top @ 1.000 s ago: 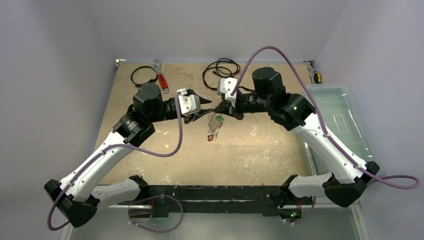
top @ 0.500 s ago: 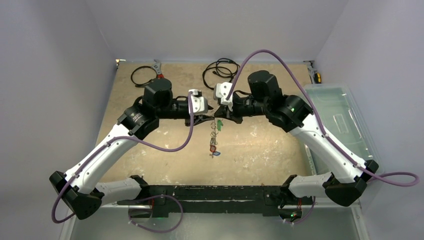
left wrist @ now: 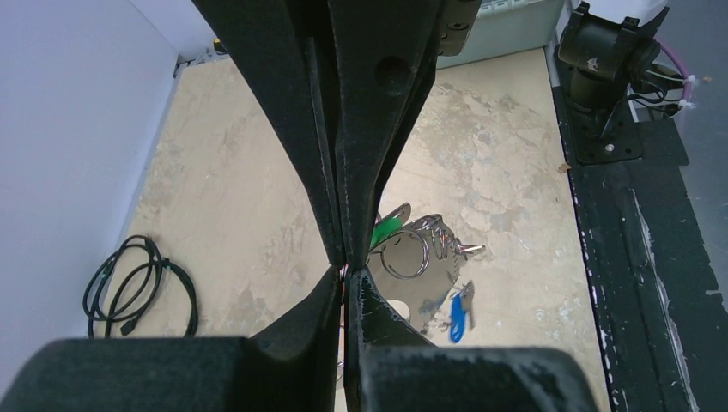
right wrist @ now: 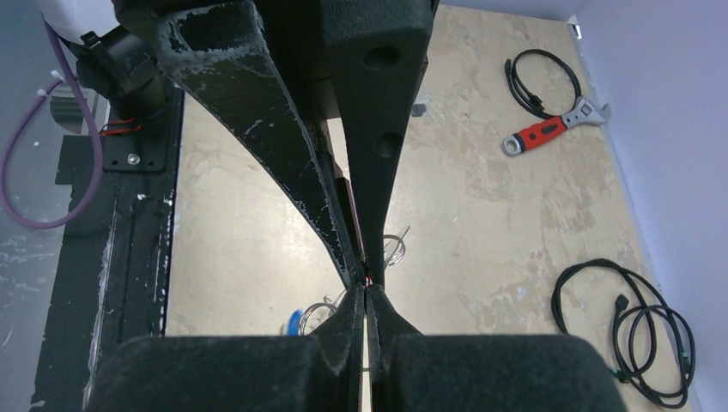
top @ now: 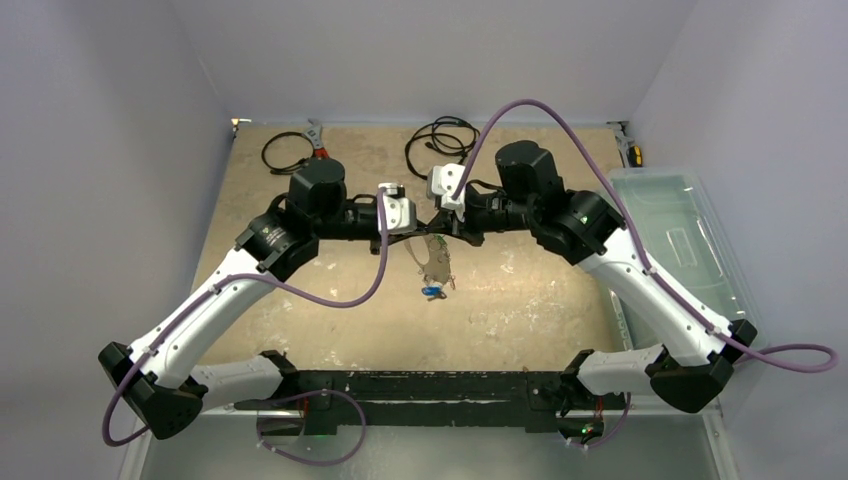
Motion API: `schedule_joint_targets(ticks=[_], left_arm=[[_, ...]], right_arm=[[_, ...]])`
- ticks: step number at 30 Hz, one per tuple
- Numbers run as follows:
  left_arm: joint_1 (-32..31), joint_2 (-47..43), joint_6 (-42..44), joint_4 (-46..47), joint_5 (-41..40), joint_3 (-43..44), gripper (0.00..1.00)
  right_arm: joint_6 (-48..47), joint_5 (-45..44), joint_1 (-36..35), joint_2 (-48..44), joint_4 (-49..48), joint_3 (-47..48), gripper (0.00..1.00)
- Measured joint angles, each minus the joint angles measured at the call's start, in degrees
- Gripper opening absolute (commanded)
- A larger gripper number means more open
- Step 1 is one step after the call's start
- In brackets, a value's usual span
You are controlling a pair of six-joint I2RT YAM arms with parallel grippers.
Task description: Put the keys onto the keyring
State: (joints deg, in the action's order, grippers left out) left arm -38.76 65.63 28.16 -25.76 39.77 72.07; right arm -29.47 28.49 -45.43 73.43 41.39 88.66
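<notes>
Both grippers meet tip to tip above the table's middle. My left gripper (top: 421, 227) (left wrist: 346, 273) is shut on a thin piece with a red glint, apparently a red-tagged key. My right gripper (top: 438, 224) (right wrist: 367, 287) is shut at the same spot, seemingly on the top edge of the keyring (top: 419, 259) (left wrist: 429, 287), which hangs below the tips. Keys hang with it: a green tag (left wrist: 386, 230), a blue tag (top: 430, 291) (left wrist: 459, 313) (right wrist: 294, 322) and small wire loops (left wrist: 403, 253) (right wrist: 393, 249). The pinch point itself is hidden by the fingers.
A red-handled wrench (top: 322, 155) (right wrist: 549, 133) and two black coiled cables (top: 285, 150) (top: 440, 135) lie at the table's far edge. A clear plastic bin (top: 680, 230) stands on the right. A black rail (top: 420, 385) runs along the near edge.
My left gripper has moved down and closed against the right gripper's tips. The hanging bunch first dropped straight down, then swung up, with the blue tag now higher.
</notes>
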Motion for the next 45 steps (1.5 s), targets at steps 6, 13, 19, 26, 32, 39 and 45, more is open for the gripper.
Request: schedule_joint_targets(ticks=[6, 13, 19, 26, 32, 39, 45], left_arm=[[0.0, -1.68, -0.7, 4.37, -1.05, -3.58, 0.0], [0.0, -7.72, -7.15, 18.43, -3.13, -14.91, 0.0], [0.0, -10.86, -13.27, 31.36, -4.5, -21.99, 0.0], [0.0, -14.23, -18.34, 42.07, -4.98, -25.66, 0.0], [0.0, -15.82, -21.27, 47.58, -5.4, -27.26, 0.0], [0.0, -15.89, -21.68, 48.87, -5.79, -27.93, 0.0], [0.0, -15.82, -21.75, 48.96, -5.97, -27.93, 0.0]], right_arm=[[0.33, -0.59, 0.0, -0.76, -2.16, -1.88, 0.19], [2.29, -0.55, 0.17, -6.88, -10.62, -6.01, 0.46], [4.22, 1.18, 4.35, -13.73, -19.32, -8.92, 0.43], [5.01, 4.87, 7.32, -12.94, -22.05, -9.31, 0.34], [4.81, 15.26, 8.85, -7.96, -19.37, -9.22, 0.38], [4.59, 22.25, 9.11, -3.61, -16.04, -9.18, 0.4], [5.14, 24.55, 9.11, -3.72, -17.27, -9.18, 0.39]])
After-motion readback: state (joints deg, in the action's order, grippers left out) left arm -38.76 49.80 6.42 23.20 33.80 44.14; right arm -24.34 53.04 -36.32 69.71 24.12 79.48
